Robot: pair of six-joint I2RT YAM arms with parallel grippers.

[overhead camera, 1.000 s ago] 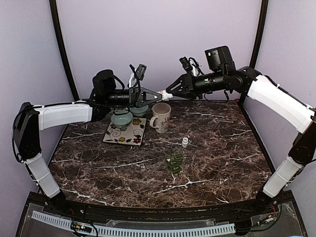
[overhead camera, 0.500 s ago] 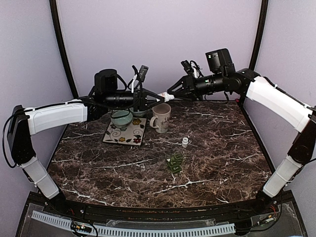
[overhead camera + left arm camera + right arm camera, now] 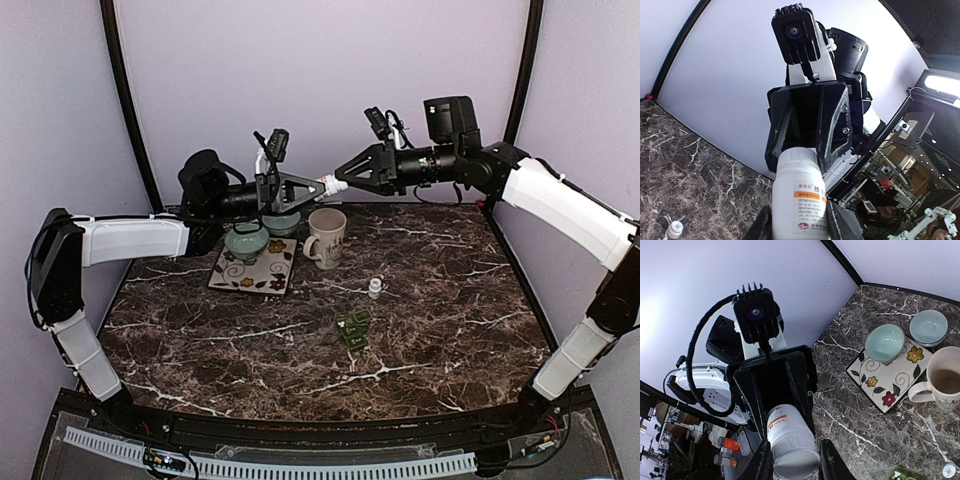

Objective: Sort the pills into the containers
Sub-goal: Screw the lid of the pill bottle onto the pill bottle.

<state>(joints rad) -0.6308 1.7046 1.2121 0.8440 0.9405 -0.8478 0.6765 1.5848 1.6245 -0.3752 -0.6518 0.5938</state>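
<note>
A white pill bottle with an orange-striped label hangs level in the air above the mug. My left gripper is shut on its body, with a finger against each side. From the other side my right gripper is shut on its cap end. A small green cluster, seemingly pills, lies mid-table. A small white vial stands near it. Two pale teal bowls sit at the back left.
The nearer bowl rests on a flowered square mat, and the mug stands just right of it. In the right wrist view the mat, both bowls and the mug lie below. The purple wall is close behind.
Both grippers kept hold of the bottle, which rose slightly. The left arm's elbow swung out and back, and its wrist turned a little.
</note>
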